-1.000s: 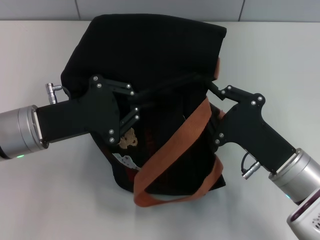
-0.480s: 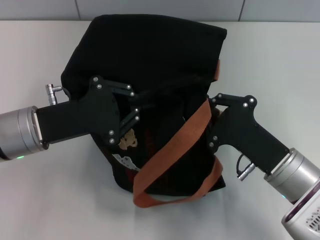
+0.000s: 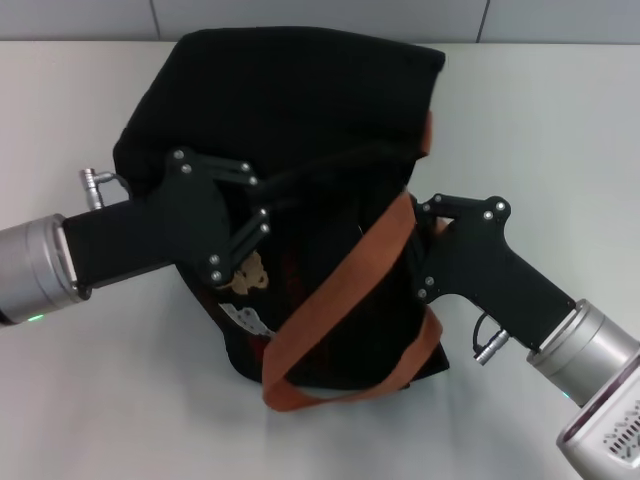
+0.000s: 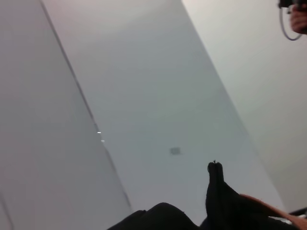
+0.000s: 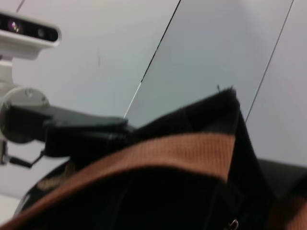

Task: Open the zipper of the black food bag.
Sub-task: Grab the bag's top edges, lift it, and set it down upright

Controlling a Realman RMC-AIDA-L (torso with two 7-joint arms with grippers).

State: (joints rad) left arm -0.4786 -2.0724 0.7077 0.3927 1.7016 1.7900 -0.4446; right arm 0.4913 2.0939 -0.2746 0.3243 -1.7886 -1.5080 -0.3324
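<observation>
The black food bag (image 3: 310, 110) stands mid-table, its front face carrying a tan bear patch (image 3: 247, 272) and a white label (image 3: 243, 318). An orange-brown strap (image 3: 340, 300) loops down across the front. My left gripper (image 3: 268, 200) is shut on the bag's raised top edge at its left end. My right gripper (image 3: 418, 212) presses against the right end of that edge, with its fingertips lost against the black fabric. The zipper is black on black and I cannot pick it out. In the right wrist view the strap (image 5: 158, 153) and a bag corner (image 5: 211, 110) fill the foreground.
White table (image 3: 560, 110) surrounds the bag, with a grey wall strip (image 3: 320, 15) along the far edge. The right wrist view shows the left gripper body (image 5: 81, 129) and the left arm's wrist camera (image 5: 29, 28) behind the bag.
The right gripper moved left, in against the bag's right end. The left gripper shifted left and slightly up, and the bag's top edge and strap followed it.
</observation>
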